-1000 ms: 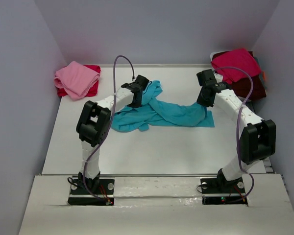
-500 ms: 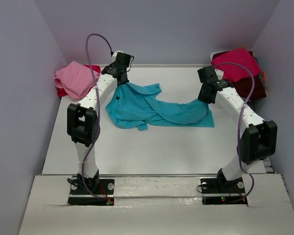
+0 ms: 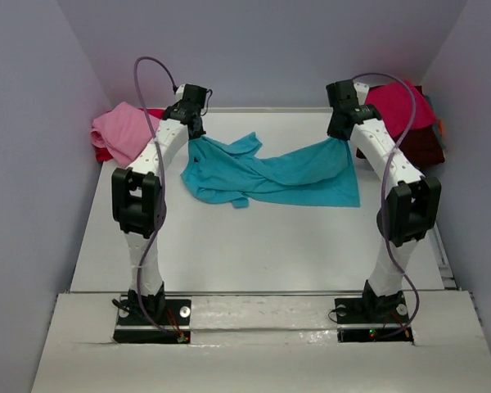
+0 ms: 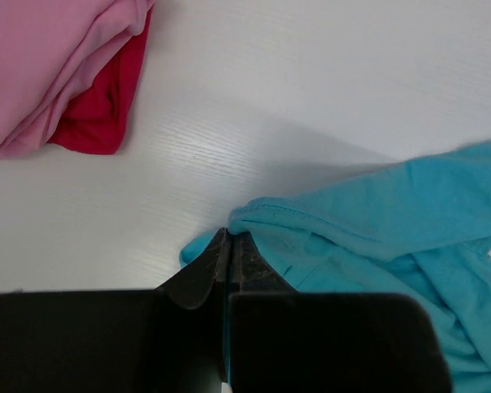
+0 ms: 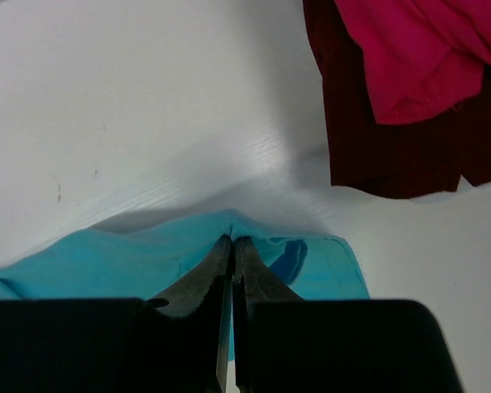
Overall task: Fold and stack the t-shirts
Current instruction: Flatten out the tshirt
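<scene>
A turquoise t-shirt (image 3: 270, 176) hangs stretched between both grippers over the far half of the table, its lower part rumpled on the surface. My left gripper (image 3: 198, 135) is shut on the shirt's far left edge (image 4: 254, 217). My right gripper (image 3: 340, 135) is shut on its far right edge (image 5: 229, 225). In the left wrist view the left gripper (image 4: 230, 236) pinches turquoise cloth between its tips; the right gripper (image 5: 233, 240) does the same in its own view. A folded pink t-shirt (image 3: 119, 131) lies on a red one (image 4: 94, 123) at the far left.
A crimson t-shirt (image 3: 401, 102) lies on a dark maroon one (image 3: 421, 147) at the far right; both show in the right wrist view (image 5: 417, 57). The white table (image 3: 254, 246) has grey walls on three sides. Cables loop above both arms.
Both grippers have moved toward the far edge and apart, lifting and spreading the turquoise t-shirt. The left went from the shirt's middle to the far left; the right rose and shifted back.
</scene>
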You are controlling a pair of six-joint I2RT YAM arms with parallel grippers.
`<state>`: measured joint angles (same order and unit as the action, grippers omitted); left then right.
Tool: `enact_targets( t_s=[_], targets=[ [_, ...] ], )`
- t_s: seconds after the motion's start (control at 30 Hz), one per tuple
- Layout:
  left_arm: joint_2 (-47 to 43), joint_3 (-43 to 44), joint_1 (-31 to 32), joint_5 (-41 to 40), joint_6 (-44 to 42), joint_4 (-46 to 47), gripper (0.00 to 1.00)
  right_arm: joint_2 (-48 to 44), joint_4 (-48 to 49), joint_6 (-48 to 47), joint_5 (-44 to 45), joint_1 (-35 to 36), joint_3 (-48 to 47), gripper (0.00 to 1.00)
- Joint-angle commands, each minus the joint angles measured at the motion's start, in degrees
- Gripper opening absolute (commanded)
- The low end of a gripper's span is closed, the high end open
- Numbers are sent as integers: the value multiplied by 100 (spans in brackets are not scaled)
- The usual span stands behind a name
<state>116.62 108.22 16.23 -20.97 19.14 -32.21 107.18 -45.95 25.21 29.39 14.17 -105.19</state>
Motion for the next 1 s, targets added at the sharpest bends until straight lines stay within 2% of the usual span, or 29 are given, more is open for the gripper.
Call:
enact_targets(
  t_s=[0.0,0.17,0.3,0.43,0.67,0.83,0.9,0.93,0.97],
  targets=[
    [-113,-205,-234,-91,125,197,6,749,157,-245,295,-46,-853,7],
    [-17,-284,-559,32,231,258,6,1560,-63,-280,410,-99,-1846,7],
    [-51,-477,-682,347,336,530,6,1719,25,-262,296,-213,-2023,7],
    [176,-302,-682,821,424,540,6,1807,-97,-315,243,-213,-2225,7],
    [537,-214,-682,1129,662,794,8,1947,-177,-570,146,-266,-2225,7],
    [958,479,-735,1061,767,576,9,2272,-265,-386,-407,-609,-2674,7],
    [1029,656,-735,1217,732,610,9,2430,-221,-403,-565,-662,-2787,9],
    [1038,717,-735,1210,732,602,10,2492,-221,-403,-574,-662,-2901,13],
    [1030,709,-735,1192,767,601,13,2553,-204,-394,-583,-662,-2946,21]
  ],
)
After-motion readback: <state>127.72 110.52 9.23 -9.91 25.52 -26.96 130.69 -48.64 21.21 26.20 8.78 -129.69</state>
